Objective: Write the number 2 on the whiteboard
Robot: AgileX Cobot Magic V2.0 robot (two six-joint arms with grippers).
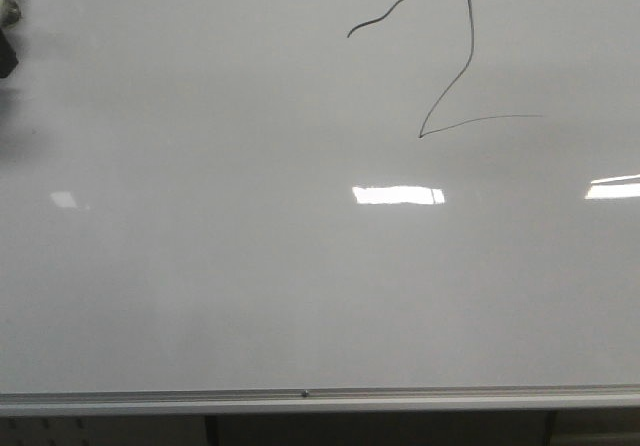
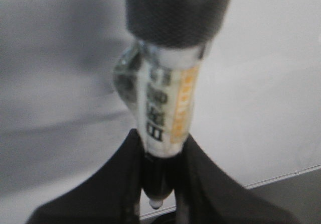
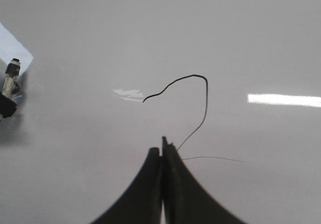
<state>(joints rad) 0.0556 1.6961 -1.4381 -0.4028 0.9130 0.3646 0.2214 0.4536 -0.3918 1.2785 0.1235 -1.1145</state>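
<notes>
The number 2 (image 1: 440, 61) is drawn in a thin dark line on the upper right part of the whiteboard (image 1: 250, 266). It also shows in the right wrist view (image 3: 193, 108). My left gripper (image 2: 161, 137) is shut on a marker (image 2: 168, 103) with a white and orange label, its tip (image 2: 156, 202) pointing down between the fingers. In the front view only a dark bit of the left gripper (image 1: 6, 54) shows at the far left edge, away from the figure. My right gripper (image 3: 164, 146) is shut and empty, hovering just before the figure's lower corner.
A silver rail (image 1: 300, 398) runs along the whiteboard's lower edge. Bright light reflections (image 1: 398, 195) lie across the board's middle. The left gripper with the marker (image 3: 10, 81) shows at the left edge of the right wrist view.
</notes>
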